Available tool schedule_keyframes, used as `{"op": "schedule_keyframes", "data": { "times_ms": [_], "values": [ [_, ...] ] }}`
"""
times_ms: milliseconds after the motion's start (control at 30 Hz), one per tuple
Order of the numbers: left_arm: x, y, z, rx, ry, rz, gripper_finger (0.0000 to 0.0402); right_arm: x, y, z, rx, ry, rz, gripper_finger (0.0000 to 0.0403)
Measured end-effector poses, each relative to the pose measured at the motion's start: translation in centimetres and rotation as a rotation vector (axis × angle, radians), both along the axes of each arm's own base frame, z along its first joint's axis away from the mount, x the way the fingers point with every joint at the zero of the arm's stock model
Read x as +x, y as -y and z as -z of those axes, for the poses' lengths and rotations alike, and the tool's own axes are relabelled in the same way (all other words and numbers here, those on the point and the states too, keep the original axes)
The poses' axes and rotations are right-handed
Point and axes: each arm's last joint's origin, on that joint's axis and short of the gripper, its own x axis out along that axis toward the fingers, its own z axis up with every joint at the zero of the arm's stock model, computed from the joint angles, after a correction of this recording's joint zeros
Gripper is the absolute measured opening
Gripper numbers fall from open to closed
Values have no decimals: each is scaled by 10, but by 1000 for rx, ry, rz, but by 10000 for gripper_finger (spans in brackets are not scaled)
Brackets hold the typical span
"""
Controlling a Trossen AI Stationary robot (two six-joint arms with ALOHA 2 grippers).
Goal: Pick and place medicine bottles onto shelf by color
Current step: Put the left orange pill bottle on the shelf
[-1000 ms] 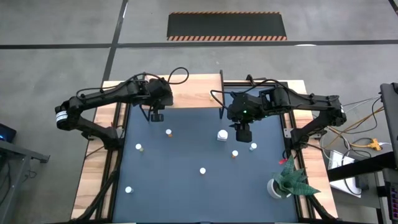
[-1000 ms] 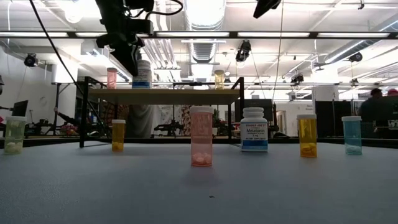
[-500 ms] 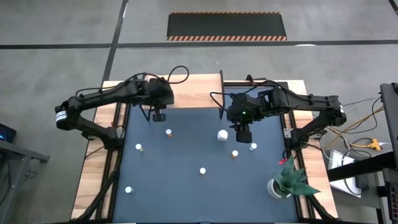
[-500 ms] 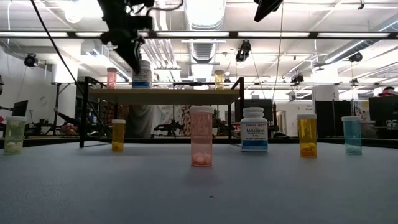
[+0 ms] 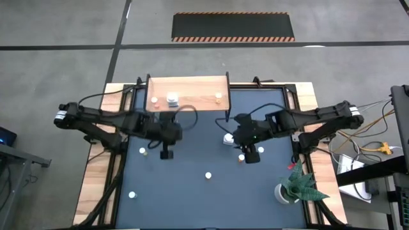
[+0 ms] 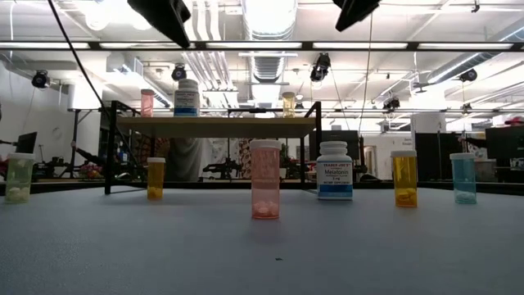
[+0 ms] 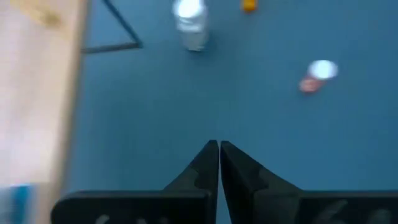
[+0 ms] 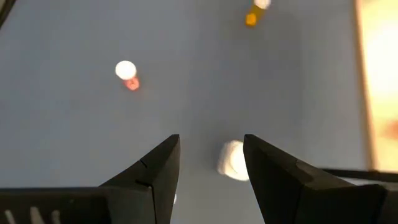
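medicine bottles [image 6: 264,179] | three on shelf [image 5: 192,88], rest on tabletop [image 5: 192,191] before it | light, rigid, slick plastic, tippy; grip mid-body under cap | left claw [image 7: 218,163] clenched, empty | right claw [image 8: 210,165] spread, empty, over white cap

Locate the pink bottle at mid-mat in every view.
High view: pink bottle, mid-mat, white cap seen from above.
Low view: centre foreground.
Left wrist view: white cap, pink body.
Right wrist view: white cap, pink body.
Shared landmark: wooden shelf at the mat's far edge.
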Motion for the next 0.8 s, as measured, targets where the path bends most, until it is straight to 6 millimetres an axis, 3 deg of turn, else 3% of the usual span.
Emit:
{"op": "schedule_keyframes", "data": {
  "times_ms": [233, 467, 567, 800],
  "values": [
    [-4, 34, 23, -162, -24, -95, 0, -3, -14, 40, 10, 106, -62, 169],
    [-11, 30, 52, -147, -77, -241, 5, -8, -20, 68, -25, 246, -151, 169],
    [-16, 28, 67, -94, -103, -265, 28, -12, -18, 74, -36, 297, -165, 169],
    [-23, 18, 96, 98, -79, -361, 122, -21, -16, 75, -54, 394, -191, 169]
  ]
}}
